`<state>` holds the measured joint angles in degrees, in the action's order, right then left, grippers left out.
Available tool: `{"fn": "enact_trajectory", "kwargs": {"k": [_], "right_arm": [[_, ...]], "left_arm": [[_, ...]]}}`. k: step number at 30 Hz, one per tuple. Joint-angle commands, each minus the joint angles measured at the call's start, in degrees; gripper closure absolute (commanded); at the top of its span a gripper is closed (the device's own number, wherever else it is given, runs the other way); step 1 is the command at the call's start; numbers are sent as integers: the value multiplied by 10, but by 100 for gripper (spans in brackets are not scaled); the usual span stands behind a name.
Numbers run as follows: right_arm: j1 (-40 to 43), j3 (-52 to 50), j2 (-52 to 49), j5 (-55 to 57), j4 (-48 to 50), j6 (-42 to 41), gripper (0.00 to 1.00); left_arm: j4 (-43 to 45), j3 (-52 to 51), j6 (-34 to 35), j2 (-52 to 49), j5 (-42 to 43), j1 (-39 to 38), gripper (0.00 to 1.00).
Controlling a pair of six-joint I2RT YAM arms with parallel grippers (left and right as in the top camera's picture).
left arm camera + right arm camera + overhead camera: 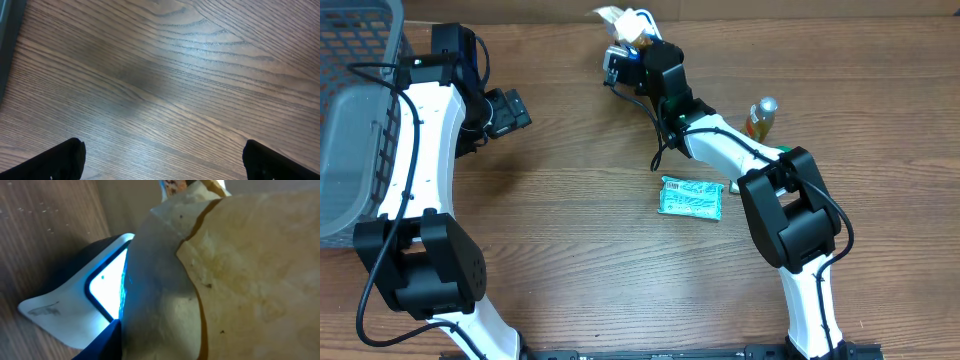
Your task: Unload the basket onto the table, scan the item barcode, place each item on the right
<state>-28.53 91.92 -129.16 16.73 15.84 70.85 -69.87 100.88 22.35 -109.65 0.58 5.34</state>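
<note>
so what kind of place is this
Likely a mock shop checkout: a lit barcode scanner with a paper-wrapped item held to it, a grey basket, and a teal packet.

Left arm point(420, 140): extended forward along left side, elbow raised, wrist bent inward toward centre. Left gripper point(512, 112): jaws spread wide, fingertips point(62, 159) well apart, pointing down. Right arm point(720, 145): stretched diagonally forward and leftward, toward far edge. Right gripper point(632, 42): jaws partly closed, clamped on paper-wrapped item point(620, 17).

Soft even light; scanner point(107, 292) glare, close-up blur
</note>
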Motion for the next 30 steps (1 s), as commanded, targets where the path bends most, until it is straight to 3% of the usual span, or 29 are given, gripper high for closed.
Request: {"fn": "enact_trajectory", "kwargs": {"k": [1, 19, 30], "right_arm": [[3, 13, 1, -5, -5, -5, 96], [3, 13, 1, -14, -45, -25, 96], [3, 15, 77, -20, -56, -196, 96]], "left_arm": [[0, 12, -1, 2, -8, 1, 0], [0, 12, -1, 2, -8, 1, 0], [0, 12, -1, 2, -8, 1, 0]]}}
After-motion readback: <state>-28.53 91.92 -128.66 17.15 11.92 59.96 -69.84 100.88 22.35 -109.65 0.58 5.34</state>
